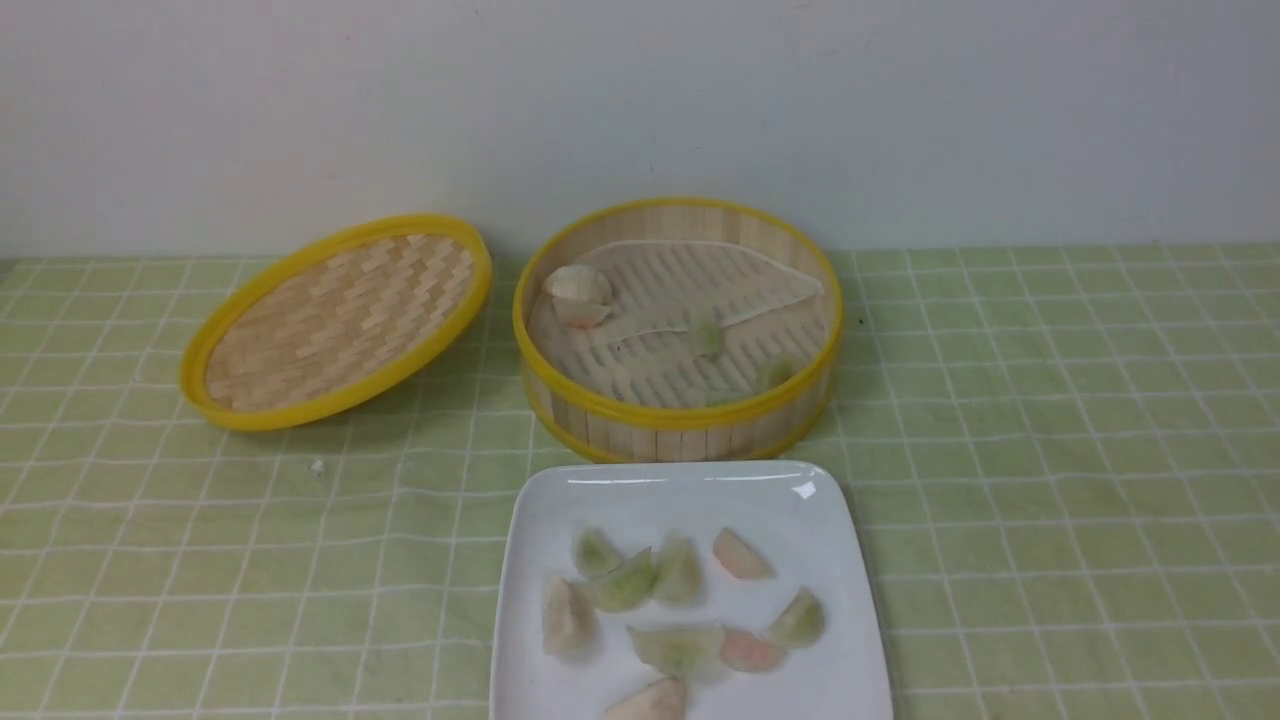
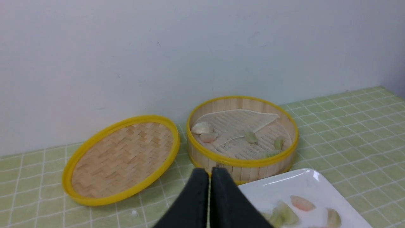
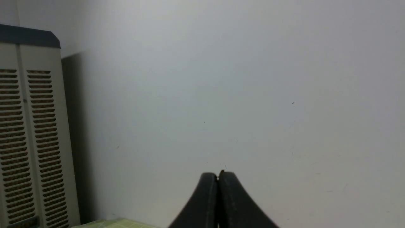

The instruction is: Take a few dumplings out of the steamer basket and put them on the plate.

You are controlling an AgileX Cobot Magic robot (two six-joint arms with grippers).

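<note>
1. Deep round bamboo steamer basket point(image 1: 690, 440), yellow-rimmed, slatted in wall and floor. It is set at the far middle of the pale green checked tablecloth point(image 1: 1050, 450), close to the plain white wall point(image 1: 640, 100). The far part of its floor is covered by a whitish liner sheet point(image 1: 700, 270).

2. Small translucent half-moon dumplings point(image 1: 704, 335), a few left in the basket. A whitish one point(image 1: 578, 283) is lodged against a pinkish one point(image 1: 582, 315) at the left wall. A pale green one lies near the middle, and more green ones point(image 1: 775, 372) are found by the near right wall.

3. Glossy white square plate point(image 1: 650, 500) with rounded corners, placed just on the near side of the basket. About nine dumplings are scattered on it, mostly pale green point(image 1: 625, 585), with two pinkish-orange point(image 1: 742, 555) and two whitish point(image 1: 566, 615).

4. Shallow woven bamboo lid point(image 1: 335, 320), yellow-rimmed, laid hollow side up to the left of the basket, its right edge raised.

5. Black left gripper point(image 2: 209, 172), seen only in its own wrist view. Its fingers are pressed together on nothing.

6. Black right gripper point(image 3: 218, 175), seen only in its own wrist view, against the wall and beside a cream louvred panel point(image 3: 31, 142). Its fingers are likewise pressed together and nothing is held.
</note>
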